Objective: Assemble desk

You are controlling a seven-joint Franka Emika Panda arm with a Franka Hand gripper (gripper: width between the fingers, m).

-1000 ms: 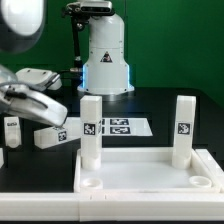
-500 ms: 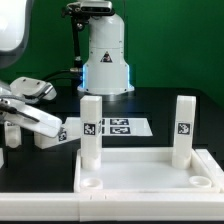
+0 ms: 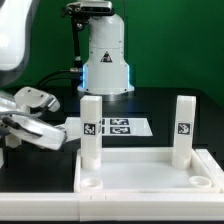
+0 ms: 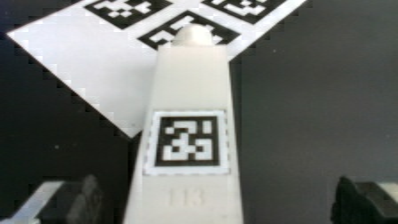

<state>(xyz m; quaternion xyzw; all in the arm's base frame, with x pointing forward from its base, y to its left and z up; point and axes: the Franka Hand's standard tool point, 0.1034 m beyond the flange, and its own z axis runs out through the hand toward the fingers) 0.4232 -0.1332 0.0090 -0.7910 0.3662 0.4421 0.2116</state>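
The white desk panel (image 3: 140, 178) lies flat at the front. Two white tagged legs stand upright in its back corners, one on the exterior view's left (image 3: 90, 130) and one on its right (image 3: 183, 127). A third white leg (image 4: 187, 120) with a square tag lies flat on the black table. In the exterior view it is mostly hidden behind my gripper (image 3: 45, 135). In the wrist view my gripper (image 4: 217, 205) is open. Its dark fingers (image 4: 71, 200) stand on either side of the leg's near end, with gaps between them and the leg.
The marker board (image 3: 118, 127) lies flat behind the panel, just past the lying leg's far end (image 4: 107, 40). The white robot base (image 3: 105, 55) stands at the back. The panel's front corner holes (image 3: 90, 184) show at the near rim.
My gripper has come down and moved toward the exterior view's right, over the lying leg, which now sits behind it.
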